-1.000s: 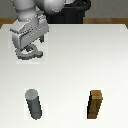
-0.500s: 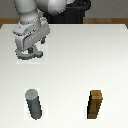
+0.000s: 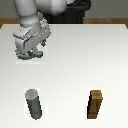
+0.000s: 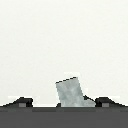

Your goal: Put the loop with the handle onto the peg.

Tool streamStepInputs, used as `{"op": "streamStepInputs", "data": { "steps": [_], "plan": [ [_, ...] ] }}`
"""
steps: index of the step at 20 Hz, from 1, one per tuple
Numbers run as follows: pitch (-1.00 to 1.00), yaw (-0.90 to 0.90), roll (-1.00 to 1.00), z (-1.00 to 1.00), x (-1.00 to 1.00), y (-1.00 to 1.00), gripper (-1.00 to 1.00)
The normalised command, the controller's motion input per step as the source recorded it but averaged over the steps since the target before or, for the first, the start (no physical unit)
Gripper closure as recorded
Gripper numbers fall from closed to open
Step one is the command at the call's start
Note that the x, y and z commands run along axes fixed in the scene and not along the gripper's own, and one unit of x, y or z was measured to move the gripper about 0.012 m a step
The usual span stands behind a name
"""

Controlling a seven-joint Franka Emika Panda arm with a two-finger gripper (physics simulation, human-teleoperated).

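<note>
The gripper [image 3: 30, 53] is still above the table [image 3: 70, 70], apparently open over the loop's handle [image 4: 70, 91], so lowering further is judged next.

One white table [image 3: 70, 80] carries everything. On it stand two upright things: one dull-grey round peg [image 3: 34, 103] and, well apart from it toward the exterior view's right, one brown wooden block [image 3: 95, 104]. One robot arm [image 3: 35, 15] with one gripper [image 3: 29, 53] hangs far behind the peg. The wrist view shows one grey piece [image 4: 70, 91], likely the loop's handle, between two dark fingertips [image 4: 21, 103].
</note>
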Motion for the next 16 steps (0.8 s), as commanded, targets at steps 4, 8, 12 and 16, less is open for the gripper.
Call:
{"op": "streamStepInputs", "data": {
  "steps": [4,8,12,16],
  "plan": [
    [0.00,0.00,0.00,-0.25,0.25,0.00,-1.00],
    [0.00,0.00,0.00,-0.25,-0.25,0.00,-1.00],
    [0.00,0.00,0.00,0.00,0.00,0.00,-1.00],
    [0.00,0.00,0.00,0.00,0.00,0.00,1.00]
  ]
}}
